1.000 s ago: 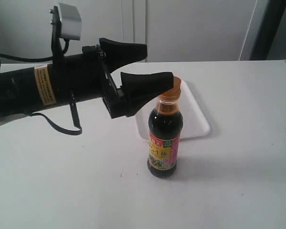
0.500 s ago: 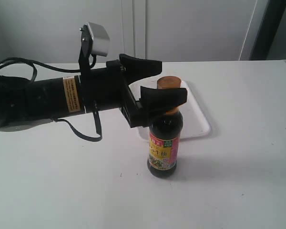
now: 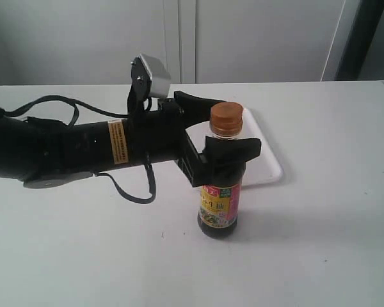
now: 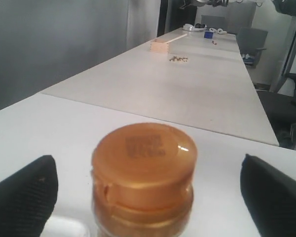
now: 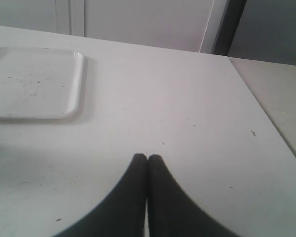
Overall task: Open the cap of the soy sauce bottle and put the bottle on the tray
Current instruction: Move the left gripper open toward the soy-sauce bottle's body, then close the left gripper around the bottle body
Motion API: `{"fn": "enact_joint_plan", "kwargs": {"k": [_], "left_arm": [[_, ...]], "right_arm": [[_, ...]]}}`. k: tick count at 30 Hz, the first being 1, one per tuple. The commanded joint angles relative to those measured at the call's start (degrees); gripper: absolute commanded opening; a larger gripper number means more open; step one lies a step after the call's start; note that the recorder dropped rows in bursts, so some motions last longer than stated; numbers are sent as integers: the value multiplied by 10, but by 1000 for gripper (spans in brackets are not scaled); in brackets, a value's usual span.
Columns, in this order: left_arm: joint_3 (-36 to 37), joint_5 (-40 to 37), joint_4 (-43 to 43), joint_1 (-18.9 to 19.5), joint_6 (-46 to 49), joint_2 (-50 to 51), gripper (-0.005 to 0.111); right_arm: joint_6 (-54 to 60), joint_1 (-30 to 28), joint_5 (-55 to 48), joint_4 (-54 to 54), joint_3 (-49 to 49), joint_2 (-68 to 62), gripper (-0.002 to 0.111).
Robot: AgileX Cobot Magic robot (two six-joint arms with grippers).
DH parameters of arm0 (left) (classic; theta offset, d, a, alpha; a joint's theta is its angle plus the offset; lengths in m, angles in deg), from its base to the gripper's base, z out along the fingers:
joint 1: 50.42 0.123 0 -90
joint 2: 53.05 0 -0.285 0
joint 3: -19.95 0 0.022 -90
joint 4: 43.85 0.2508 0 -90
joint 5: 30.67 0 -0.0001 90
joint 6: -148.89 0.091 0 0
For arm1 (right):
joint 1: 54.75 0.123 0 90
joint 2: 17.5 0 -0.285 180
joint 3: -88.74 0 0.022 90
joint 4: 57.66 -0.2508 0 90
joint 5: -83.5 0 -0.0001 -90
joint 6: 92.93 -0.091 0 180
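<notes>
While the soy sauce bottle (image 3: 219, 192) stands upright on the white table (image 3: 320, 243), just in front of the tray (image 3: 269, 163) and not on it, the left gripper (image 3: 232, 128) straddles its neck and shoulder with the jaws spread wide. One black finger (image 3: 233, 153) crosses the near side of the shoulder and the other lies on the far side beside the neck. In the left wrist view both pads (image 4: 22, 192) stand well clear of the cap (image 4: 144, 163), one on each side, gripping nothing.

The cap is shut on its collar, orange-brown, with a small square patch of stamped characters on top that are too faint to read. The bottle's label (image 3: 219, 203) has a red band above a yellow and pink field with Chinese characters and a small green mark; the writing is too small to make out. A yellow sticker (image 3: 117, 141) wraps the left arm, its print also unreadable, and a silver camera (image 3: 152, 75) sits above the wrist.

The right gripper (image 5: 147, 158) hangs over bare table with its fingertips pressed together, holding nothing, the tray off to one side of it.
</notes>
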Motion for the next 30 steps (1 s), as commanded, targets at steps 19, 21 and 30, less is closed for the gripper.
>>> {"fn": "enact_joint_plan", "kwargs": {"k": [19, 21, 30], "left_arm": [[-22, 5, 26, -2, -1, 70, 105], [-22, 5, 26, -2, 0, 70, 105], [-22, 3, 30, -11, 15, 70, 105]], "right_arm": [[0, -1, 6, 0, 3, 4, 0], [0, -1, 6, 0, 3, 4, 0], [0, -1, 6, 0, 3, 4, 0]]}}
